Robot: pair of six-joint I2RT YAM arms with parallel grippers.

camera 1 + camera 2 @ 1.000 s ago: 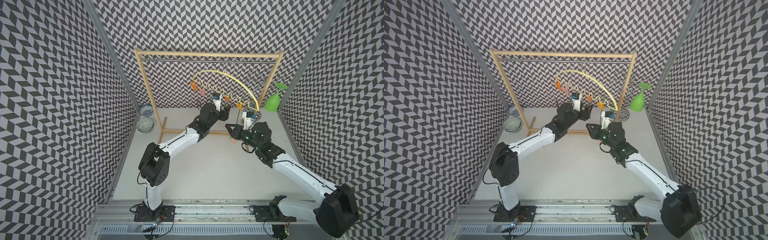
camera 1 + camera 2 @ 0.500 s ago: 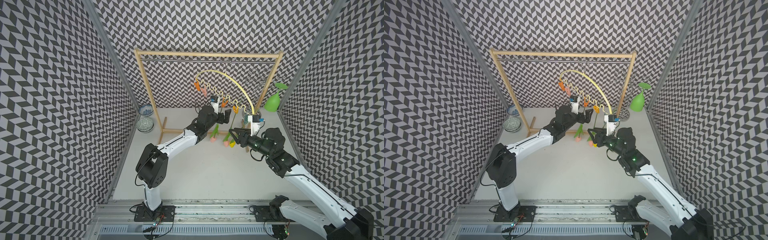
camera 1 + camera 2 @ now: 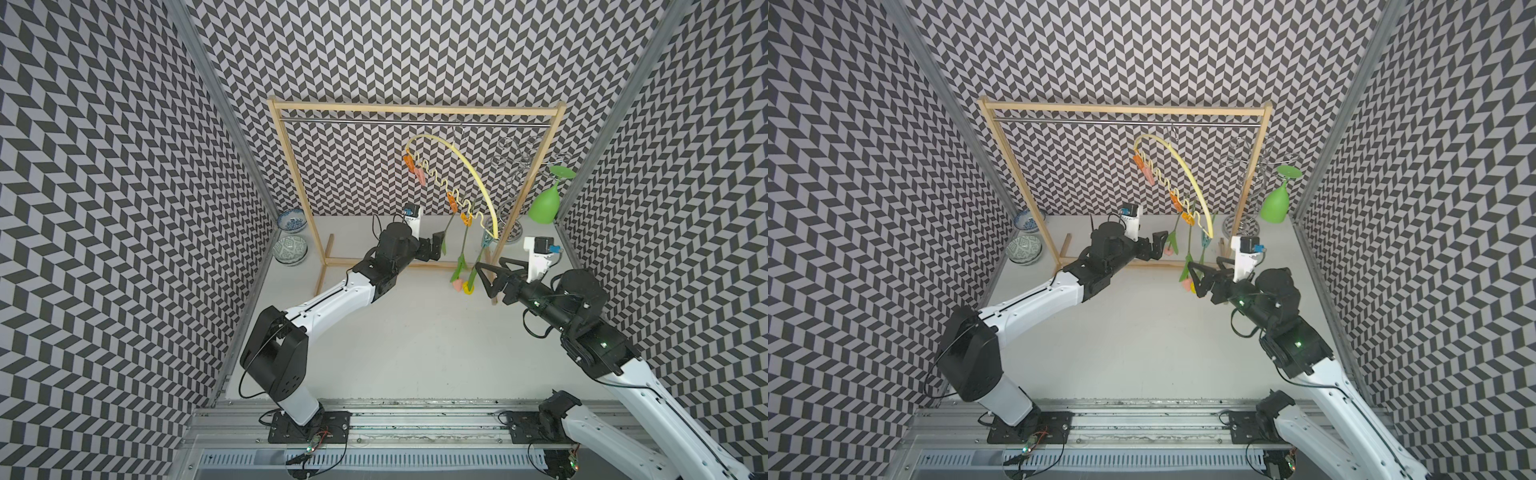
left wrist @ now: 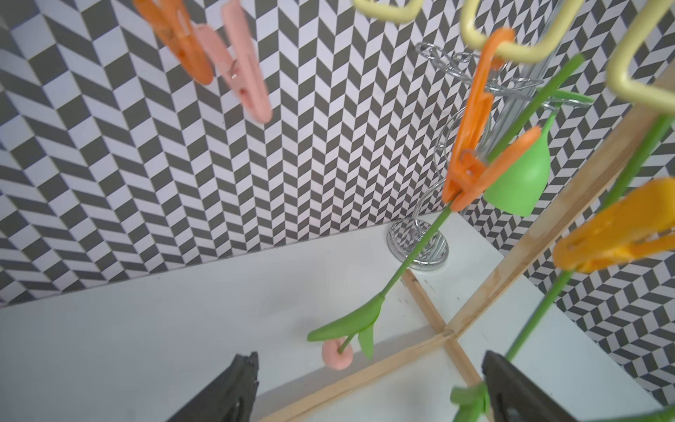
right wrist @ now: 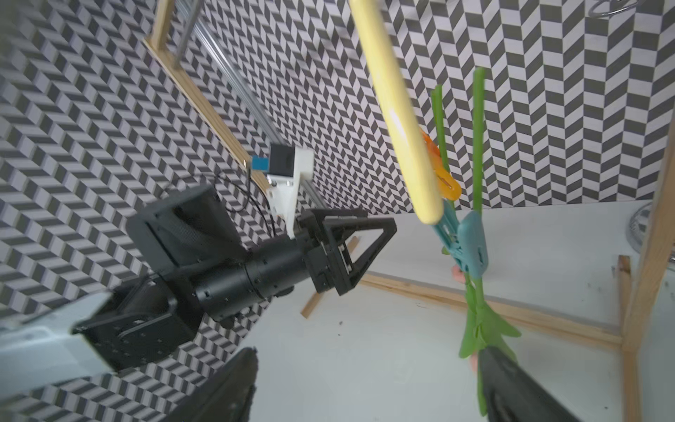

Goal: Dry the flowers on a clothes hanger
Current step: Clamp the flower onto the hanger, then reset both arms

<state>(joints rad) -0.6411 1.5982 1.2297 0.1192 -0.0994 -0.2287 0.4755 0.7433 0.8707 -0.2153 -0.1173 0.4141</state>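
Overhead, we see the clothes hanger (image 3: 475, 172) hooked on the metal rod (image 3: 374, 121) of the wooden rack (image 3: 291, 187). It is tilted steeply, so one end rides high and the other dips toward the rack post nearer the right arm. The flowers (image 3: 459, 266) hang head down from pins on its wavy lower bar. In the left wrist view an orange pin (image 4: 469, 139) clamps the stem of a pink flower and a yellow pin (image 4: 617, 234) clamps a second stem. In the right wrist view a teal pin (image 5: 471, 244) at the low tip clamps a third. One pink and one yellow head show in both top views, low and close to the table (image 3: 415, 332); we cannot tell whether they touch it.

The left gripper (image 3: 438, 245) sits just beside the stems with its jaws spread wide and nothing between them. The right gripper (image 3: 490, 266) faces it from the other side of the flowers, also spread wide and empty. Green leaves overlap one of its fingers (image 5: 511, 383), and we cannot tell whether they touch.

Two bowls (image 3: 292, 248) stand outside the rack by the wall. A green glass (image 3: 544, 205) hangs upside down on a wire stand (image 3: 515, 174).
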